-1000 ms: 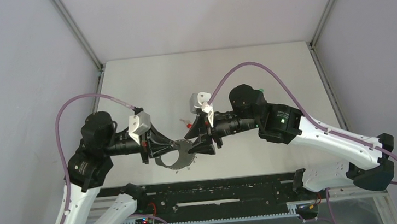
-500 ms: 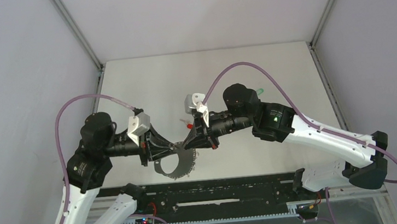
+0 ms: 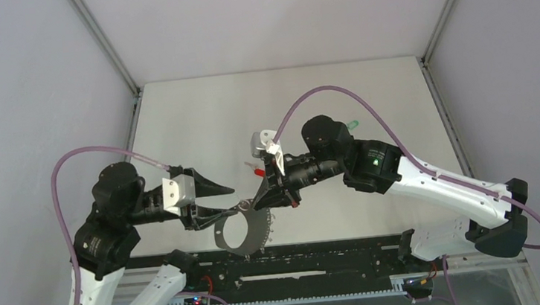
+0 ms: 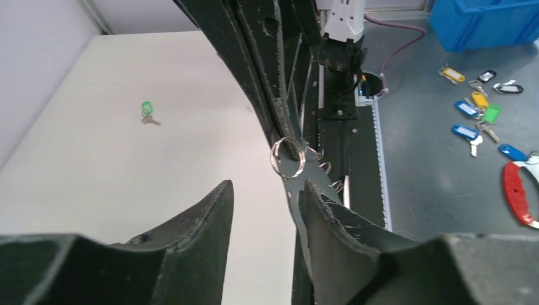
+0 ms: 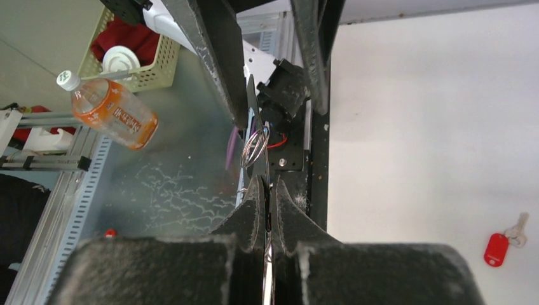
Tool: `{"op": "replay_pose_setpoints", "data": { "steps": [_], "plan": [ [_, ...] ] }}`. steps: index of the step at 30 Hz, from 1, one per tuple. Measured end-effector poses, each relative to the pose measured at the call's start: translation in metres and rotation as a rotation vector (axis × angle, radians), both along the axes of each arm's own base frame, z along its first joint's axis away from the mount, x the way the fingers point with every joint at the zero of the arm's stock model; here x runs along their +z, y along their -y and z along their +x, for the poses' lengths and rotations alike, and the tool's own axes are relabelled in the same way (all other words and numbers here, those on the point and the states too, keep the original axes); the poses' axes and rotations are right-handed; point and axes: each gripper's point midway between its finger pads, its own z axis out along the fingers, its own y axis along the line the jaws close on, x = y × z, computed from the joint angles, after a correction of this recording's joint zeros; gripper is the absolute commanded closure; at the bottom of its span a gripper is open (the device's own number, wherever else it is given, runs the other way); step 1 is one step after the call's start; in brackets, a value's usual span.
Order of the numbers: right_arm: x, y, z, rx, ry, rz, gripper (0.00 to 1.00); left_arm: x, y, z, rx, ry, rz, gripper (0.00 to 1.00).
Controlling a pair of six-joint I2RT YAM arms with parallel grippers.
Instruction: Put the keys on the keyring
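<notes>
Now my left pincer (image 4: 268, 190) stands open and empty, just left of the small silver metal ring (image 4: 287, 157). This ring sits at the end of the thin dark grey curved keyring (image 3: 241, 234), which hangs over the near edge of the white table (image 4: 95, 178). My right pincer (image 5: 267, 185) is closed on the keyring. No key is on the ring, so I judge the step is to take the ring with the left pincer. I should close only on its rim and not move the right one. I count one keyring, several rings and, on the white table, two keys. The small silver key with red plastic head (image 5: 498, 248) lies just beyond the right pincer, and the one with green head (image 4: 147, 112) lies farther right.
</notes>
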Motion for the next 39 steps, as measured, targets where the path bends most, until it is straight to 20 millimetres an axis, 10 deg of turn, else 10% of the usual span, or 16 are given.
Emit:
{"op": "replay_pose_setpoints", "data": {
  "steps": [12,23,39],
  "plan": [
    [-0.003,-0.008,-0.011,0.008,0.003,-0.103,1.0,-0.004,0.001,0.003,-0.03,0.067,0.049,0.41],
    [-0.017,-0.01,-0.007,-0.015,0.013,-0.18,1.0,-0.025,0.001,-0.007,-0.111,0.049,0.15,0.77],
    [-0.018,-0.006,-0.004,-0.015,-0.004,-0.188,1.0,-0.022,-0.002,-0.014,-0.127,0.062,0.16,0.87]
  ]
}}
